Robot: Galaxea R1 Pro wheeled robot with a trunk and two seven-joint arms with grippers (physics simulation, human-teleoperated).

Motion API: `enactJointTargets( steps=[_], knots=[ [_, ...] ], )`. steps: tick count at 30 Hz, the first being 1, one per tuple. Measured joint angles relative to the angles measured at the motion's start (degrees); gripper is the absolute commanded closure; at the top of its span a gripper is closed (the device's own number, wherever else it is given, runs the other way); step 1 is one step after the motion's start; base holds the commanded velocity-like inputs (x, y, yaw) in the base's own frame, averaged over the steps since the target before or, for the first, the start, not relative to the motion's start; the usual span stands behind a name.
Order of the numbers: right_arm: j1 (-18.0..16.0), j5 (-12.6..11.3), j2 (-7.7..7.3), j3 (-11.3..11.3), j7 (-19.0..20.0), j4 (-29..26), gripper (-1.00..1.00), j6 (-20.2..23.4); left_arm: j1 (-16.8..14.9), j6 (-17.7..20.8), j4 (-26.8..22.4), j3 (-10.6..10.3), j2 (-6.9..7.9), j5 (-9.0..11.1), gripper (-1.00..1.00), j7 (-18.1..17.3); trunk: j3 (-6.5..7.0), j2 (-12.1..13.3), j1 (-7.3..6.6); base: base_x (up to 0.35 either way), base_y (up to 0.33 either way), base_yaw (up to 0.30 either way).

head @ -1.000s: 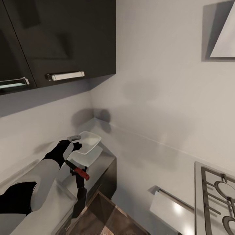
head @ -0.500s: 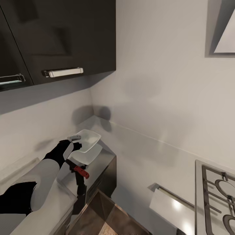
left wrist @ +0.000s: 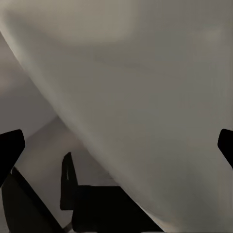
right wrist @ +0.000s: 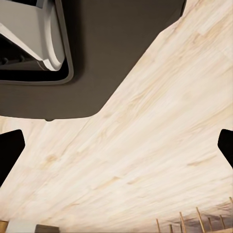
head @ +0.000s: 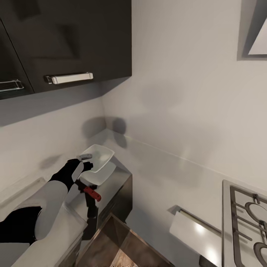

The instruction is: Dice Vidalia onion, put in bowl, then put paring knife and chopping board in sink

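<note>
Now the left gripper (head: 82, 162) is held out over the countertop (head: 118, 178), its grasp not to be made out, the bowl (head: 98, 157) touching it and tilted, the paring knife (head: 90, 193) just below. Sink and board are unseen, so progress cannot be judged. Since a second ago, the view has been swung slightly.

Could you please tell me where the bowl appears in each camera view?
Head view: bowl lower left, tilted above the countertop against the left gripper.
Left wrist view: a pale curved surface, possibly it; unclear.
Right wrist view: wood floor.
Shared landmark: floor, also at head view's bottom.
</note>
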Motion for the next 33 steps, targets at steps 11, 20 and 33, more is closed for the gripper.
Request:
enactJointTargets(
  steps=[11, 20, 33],
  knots=[
    [0.0, -0.01, 0.03, -0.01, -0.03, 0.0, -1.0, 0.0, -0.02, -0.23, -0.43, 0.03, 0.1, -0.1, 1.0, 0.39, -0.5, -0.01, 0.0, 0.0, 0.0, 0.0],
    [0.0, -0.01, 0.01, -0.02, -0.07, 0.0, -1.0, 0.0, -0.03, -0.72, -0.53, 0.19, 0.19, 0.34, 1.0, 0.52, -0.5, -0.02, -0.01, 0.0, 0.0, 0.0],
    [0.0, 0.01, -0.15, -0.04, -0.09, 0.0, -1.0, -0.09, -0.04, -0.6, -0.63, 0.35, 0.17, -0.18, 1.0, 0.39, 0.08, -0.02, -0.01, 0.0, 0.0, 0.0]
  ],
)
